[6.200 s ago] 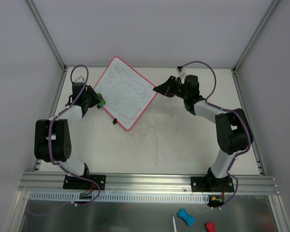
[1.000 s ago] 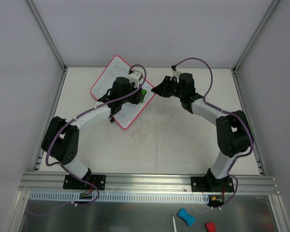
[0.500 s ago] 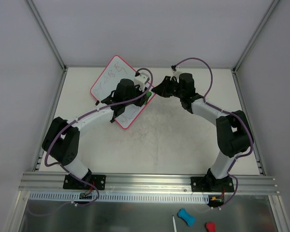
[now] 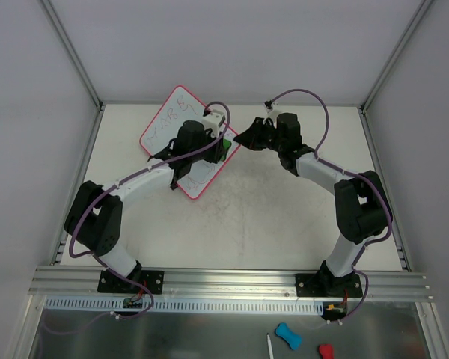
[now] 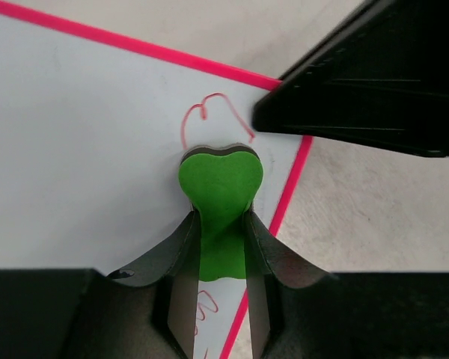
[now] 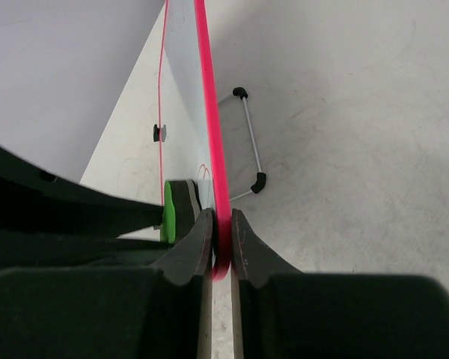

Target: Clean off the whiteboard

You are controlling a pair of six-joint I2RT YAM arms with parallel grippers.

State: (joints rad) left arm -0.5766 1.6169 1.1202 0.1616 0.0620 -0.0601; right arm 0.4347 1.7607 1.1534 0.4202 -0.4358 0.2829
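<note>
Bright, even, diffuse light with faint shadows; wrist views blur close up, overhead sharp

One whiteboard [image 4: 168, 123], one green eraser [image 5: 221, 179], two grippers [image 5: 221, 218] [image 6: 222, 222]

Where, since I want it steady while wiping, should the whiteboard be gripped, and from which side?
Grip the whiteboard by its thin pink rim at the right corner, coming in edge-on from the right, as the right gripper does. The flat, thin edge fits between jaws, leaving the face free for the green eraser.

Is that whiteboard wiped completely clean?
No, a red squiggle shows on the whiteboard just past the green eraser held in the left gripper.
</note>
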